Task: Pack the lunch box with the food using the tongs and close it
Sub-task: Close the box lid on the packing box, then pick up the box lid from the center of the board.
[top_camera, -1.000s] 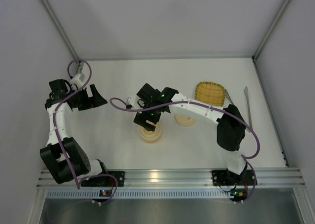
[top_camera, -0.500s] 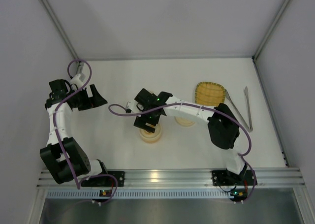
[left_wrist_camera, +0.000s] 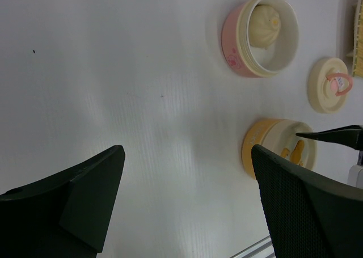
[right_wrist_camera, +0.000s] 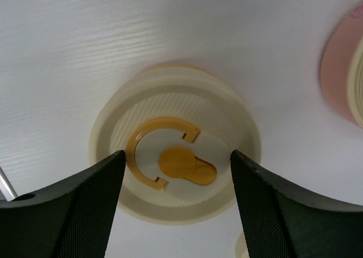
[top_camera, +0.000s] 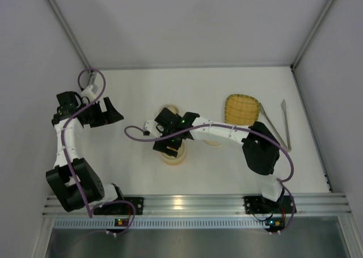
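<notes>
A pink tub (left_wrist_camera: 235,48) stands open mid-table with the pale cream ball (left_wrist_camera: 265,25) inside. Its pink-marked lid (left_wrist_camera: 330,83) lies flat just to the right. Nearer sits an orange tub (left_wrist_camera: 249,150), and an orange-ringed cream lid (right_wrist_camera: 176,173) rests flat on top. The grey tongs (top_camera: 286,126) lie well to the right, arms splayed, joined end nearest.

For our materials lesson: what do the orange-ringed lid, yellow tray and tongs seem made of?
Orange-ringed lid: probably plastic, matte cream with moulded ridges.
Yellow tray: looks woven, perhaps bamboo or imitation; faint lattice shows.
Tongs: likely metal, thin grey strips, finish too small to judge.
</notes>
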Robot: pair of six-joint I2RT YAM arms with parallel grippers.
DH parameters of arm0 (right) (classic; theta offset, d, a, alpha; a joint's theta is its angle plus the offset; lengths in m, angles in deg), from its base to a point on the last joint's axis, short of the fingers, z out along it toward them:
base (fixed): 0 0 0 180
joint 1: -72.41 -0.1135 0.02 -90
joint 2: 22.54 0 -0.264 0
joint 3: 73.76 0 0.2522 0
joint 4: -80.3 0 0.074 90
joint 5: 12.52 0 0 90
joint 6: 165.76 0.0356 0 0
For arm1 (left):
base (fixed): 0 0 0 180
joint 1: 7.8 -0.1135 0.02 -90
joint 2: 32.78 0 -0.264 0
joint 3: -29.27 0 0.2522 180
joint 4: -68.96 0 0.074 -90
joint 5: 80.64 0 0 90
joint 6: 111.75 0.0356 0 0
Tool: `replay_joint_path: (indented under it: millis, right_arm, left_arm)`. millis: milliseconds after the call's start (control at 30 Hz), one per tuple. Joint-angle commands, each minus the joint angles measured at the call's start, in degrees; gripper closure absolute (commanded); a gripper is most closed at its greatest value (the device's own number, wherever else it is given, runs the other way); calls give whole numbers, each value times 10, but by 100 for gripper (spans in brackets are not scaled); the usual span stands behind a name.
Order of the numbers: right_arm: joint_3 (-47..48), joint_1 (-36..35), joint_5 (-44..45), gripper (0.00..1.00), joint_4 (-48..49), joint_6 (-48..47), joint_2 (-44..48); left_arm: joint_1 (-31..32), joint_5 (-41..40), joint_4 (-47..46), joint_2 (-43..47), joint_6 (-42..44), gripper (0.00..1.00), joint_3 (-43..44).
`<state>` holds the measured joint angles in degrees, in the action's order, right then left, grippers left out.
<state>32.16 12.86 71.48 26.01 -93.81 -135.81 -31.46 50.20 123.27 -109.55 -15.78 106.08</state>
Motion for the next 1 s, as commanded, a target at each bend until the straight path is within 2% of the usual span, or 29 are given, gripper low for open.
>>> replay_joint_path:
  millis: [0,267,433,567,767,933,967]
  right_arm:
    - [-43,-41,-7,27,-17,-1,-13]
    - [-53,-44,-4,27,-22,8,12]
    - [-18,-24,-3,27,-31,10,43]
    - [27,17,-19,25,-43,9,73]
    - [79,122,-41,25,-73,15,118]
    - [14,190,11,26,-96,46,154]
    - [-9,221,13,29,-103,53,162]
  left_arm:
    - [-4,4,-16,9,9,2,-1]
    - [-4,8,-15,12,8,2,2]
    - [-4,13,-15,12,7,2,3]
    - [-4,17,-14,15,8,2,3]
    - [-4,19,-20,18,9,2,1]
    - [-4,20,-34,19,2,1,-6]
    - [-4,22,-37,18,-3,2,-9]
